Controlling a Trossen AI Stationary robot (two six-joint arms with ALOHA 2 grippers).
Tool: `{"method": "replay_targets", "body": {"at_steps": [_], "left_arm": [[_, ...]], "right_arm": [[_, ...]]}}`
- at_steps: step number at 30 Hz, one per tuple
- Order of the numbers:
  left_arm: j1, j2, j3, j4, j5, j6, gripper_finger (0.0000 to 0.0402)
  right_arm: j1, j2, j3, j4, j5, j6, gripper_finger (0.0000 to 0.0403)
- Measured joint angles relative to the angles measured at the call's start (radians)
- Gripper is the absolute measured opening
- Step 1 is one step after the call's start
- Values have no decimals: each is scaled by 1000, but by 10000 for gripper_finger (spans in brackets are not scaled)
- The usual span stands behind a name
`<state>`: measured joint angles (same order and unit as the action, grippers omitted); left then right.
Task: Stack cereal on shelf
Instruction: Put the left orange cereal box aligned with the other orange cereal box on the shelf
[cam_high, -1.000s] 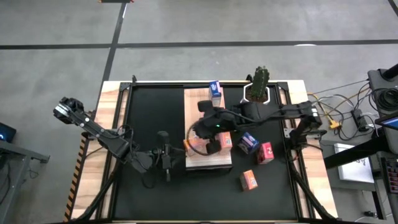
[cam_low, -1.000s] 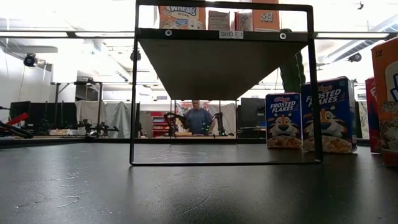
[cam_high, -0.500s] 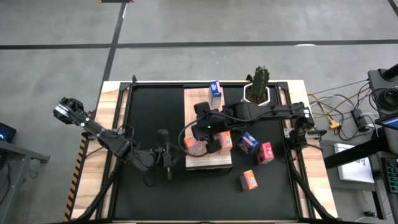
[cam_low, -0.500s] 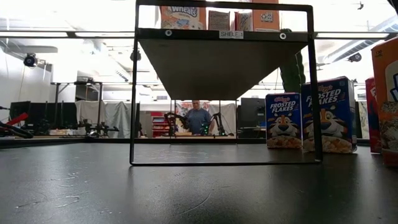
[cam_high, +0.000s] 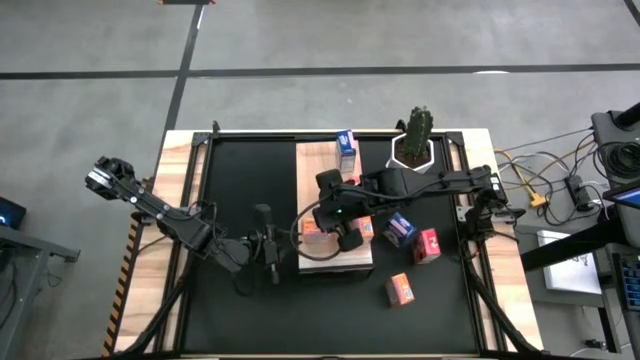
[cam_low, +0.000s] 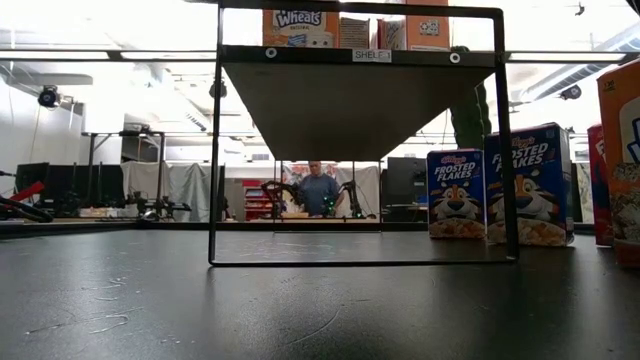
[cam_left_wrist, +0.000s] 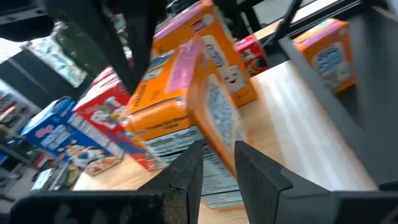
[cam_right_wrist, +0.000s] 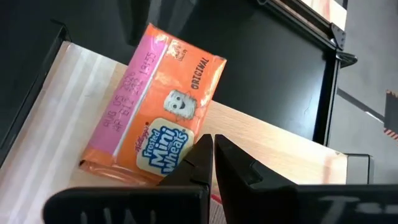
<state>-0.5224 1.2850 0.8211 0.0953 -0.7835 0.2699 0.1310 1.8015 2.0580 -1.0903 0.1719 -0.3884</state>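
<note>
A cactus (cam_high: 417, 127) in a white pot stood at the table's far edge, toward its right corner, on the black mat (cam_high: 240, 180). Cables (cam_high: 555, 185) trailed off the right side. A person (cam_low: 319, 192) stood in the room beyond.

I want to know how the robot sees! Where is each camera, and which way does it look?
High view: above the table, looking straight down on both arms and the shelf.
Low view: at table height, looking level under the shelf into the room; no arm shows.
Left wrist view: past the left gripper at the orange cereal box.
Right wrist view: past the shut right gripper, down on it.
Both wrist views share that box.
</note>
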Motion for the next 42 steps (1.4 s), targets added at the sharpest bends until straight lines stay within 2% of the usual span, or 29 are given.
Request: {"method": "replay_targets", "body": {"at_steps": [4, 14, 20, 42], "left_arm": [[1, 0, 0, 1, -41, 1, 75], [4, 0, 0, 33, -46, -1, 75], [10, 0, 0, 33, -46, -8, 75], [72, 6, 1, 81, -48, -1, 75]], "right_arm": [[0, -2, 26, -20, 0, 22, 9], [2, -4, 51, -54, -4, 60, 9], [6, -5, 51, -63, -93, 84, 9], [37, -22, 86, -152, -93, 161, 9]]}}
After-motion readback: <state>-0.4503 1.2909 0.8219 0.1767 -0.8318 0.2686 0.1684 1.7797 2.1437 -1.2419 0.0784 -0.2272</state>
